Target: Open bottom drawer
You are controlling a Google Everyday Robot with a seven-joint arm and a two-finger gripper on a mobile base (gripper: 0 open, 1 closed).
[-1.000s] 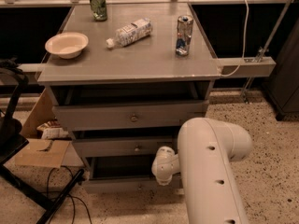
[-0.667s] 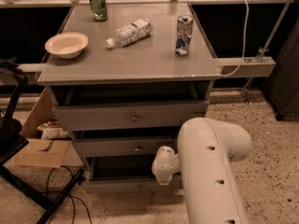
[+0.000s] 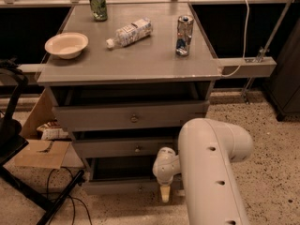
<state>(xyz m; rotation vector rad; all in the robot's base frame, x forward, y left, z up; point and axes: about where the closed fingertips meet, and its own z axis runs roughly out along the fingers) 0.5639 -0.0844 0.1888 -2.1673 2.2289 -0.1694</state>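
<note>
The grey cabinet has three drawers. The bottom drawer (image 3: pixel 117 187) has the slimmest front panel, low near the floor, with a small knob (image 3: pixel 139 188) at its centre. It stands pulled out a little, with a dark gap above its front. My gripper (image 3: pixel 164 193) hangs from the white arm (image 3: pixel 211 168), pointing down. It is at the right part of the bottom drawer's front, right of the knob. The mid-height drawer (image 3: pixel 122 147) and the tallest top drawer (image 3: pixel 131 118) also stand slightly out.
On the cabinet top (image 3: pixel 140 62) are a white bowl (image 3: pixel 66 45), a lying plastic bottle (image 3: pixel 129 32), a silver can (image 3: pixel 184 35) and a green can (image 3: pixel 98 4). A cardboard box (image 3: pixel 40 149), a black stand (image 3: pixel 14 139) and floor cables are at the left.
</note>
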